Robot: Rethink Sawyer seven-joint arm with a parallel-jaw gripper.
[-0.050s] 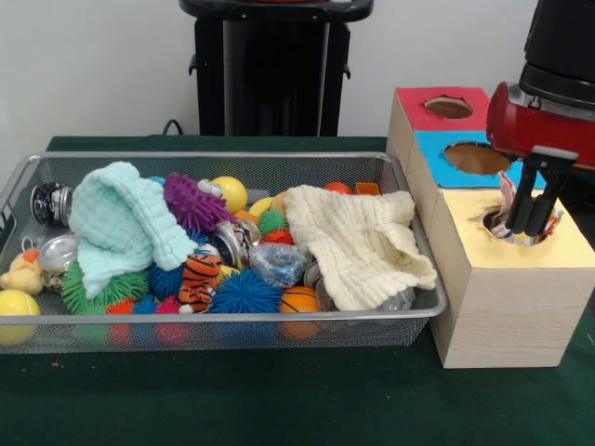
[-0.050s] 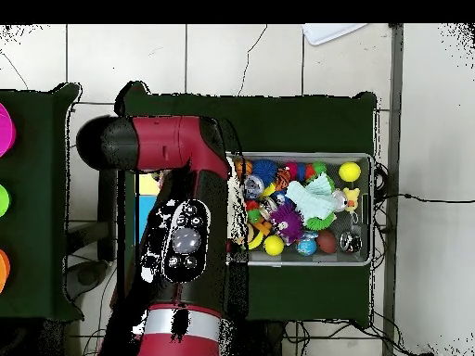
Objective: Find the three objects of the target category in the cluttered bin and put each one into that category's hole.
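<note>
At the lower middle of the front view, the wire bin point(image 1: 223, 321) sits on the green tabletop point(image 1: 279, 400), heaped with toys. Nearest its front edge lie a blue spiky ball point(image 1: 244, 293), a small basketball point(image 1: 299, 301) and a striped tiger toy point(image 1: 200, 279); a yellow ball point(image 1: 17, 304) rests at the lower left corner. Behind these, a mint cloth point(image 1: 121, 228) and a cream cloth point(image 1: 358, 242) cover much of the pile, with a purple spiky ball point(image 1: 192, 202) between them. Which category is the target cannot be told from the frames. If it is the spiky balls, they look light, soft and springy, best pinched across the body rather than by the bristles, which would likely slip; the cloths may need shifting to uncover others. At the right of the frame stands the wooden box point(image 1: 502, 316) with three holes: yellow point(image 1: 521, 226) nearest, blue point(image 1: 476, 157) behind it, red point(image 1: 448, 107) farthest. The gripper point(image 1: 528, 232) hangs at the yellow hole, its black fingers closed together with tips dipping into the opening and nothing visibly held. In the overhead view the red arm point(image 2: 181, 232) hides the box.
</note>
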